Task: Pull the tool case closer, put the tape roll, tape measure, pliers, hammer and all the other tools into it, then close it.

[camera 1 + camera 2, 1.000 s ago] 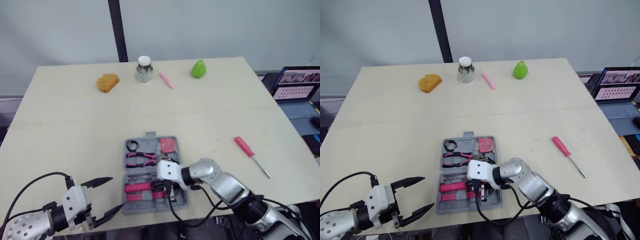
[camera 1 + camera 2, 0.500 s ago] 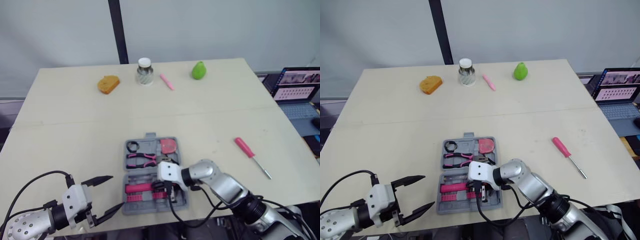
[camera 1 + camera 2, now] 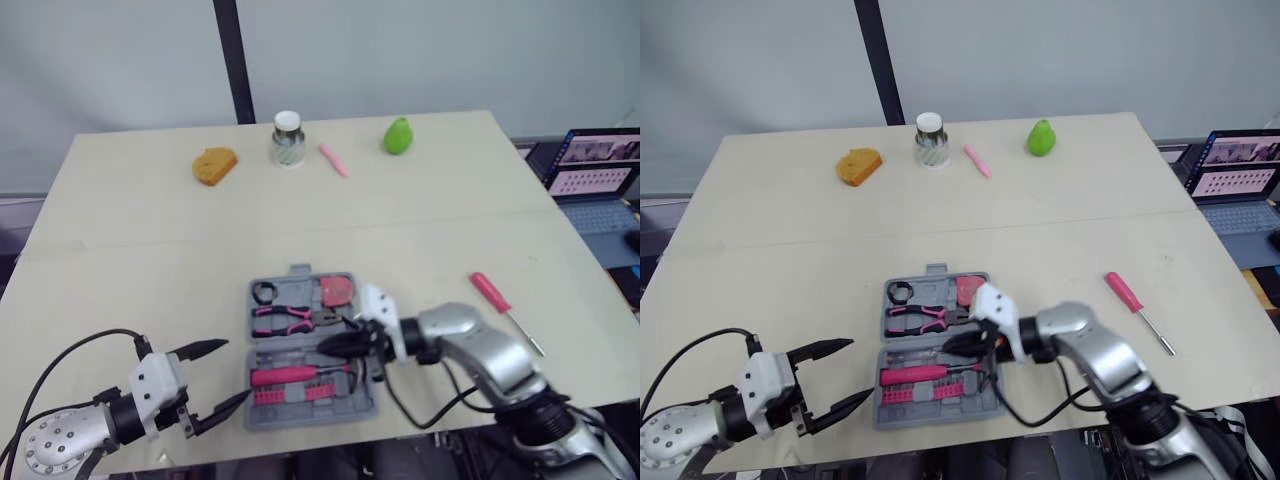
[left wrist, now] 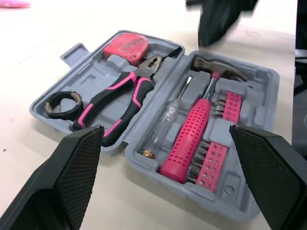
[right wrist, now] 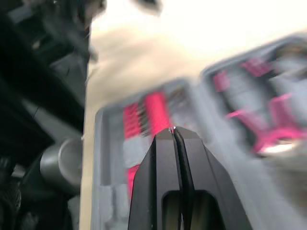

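Left eye view: the tool case (image 3: 364,398) lies open on the worktop (image 3: 130,250), near its front edge and between the two claws. The left claw (image 3: 235,370) hangs released and empty, with the case just to its right. The right claw (image 3: 330,345) is clenched on nothing, its tips over the middle of the case, and the hammer (image 3: 285,375) lies just below and beside them. A pink screwdriver (image 3: 492,297) lies on the bare worktop, well apart to the right of the right claw.

Left wrist view: ahead of the spread fingers, the tape roll (image 4: 61,103), pliers (image 4: 120,103) and tape measure (image 4: 127,48) sit in one half of the case. The hammer and a row of bits (image 4: 216,160) sit in the other.

Right wrist view: the two fingers press together with nothing between them, and the case is beneath.

By my reading, the pull and most of the packing look done. The pink screwdriver has yet to go in, and then the case must be closed.
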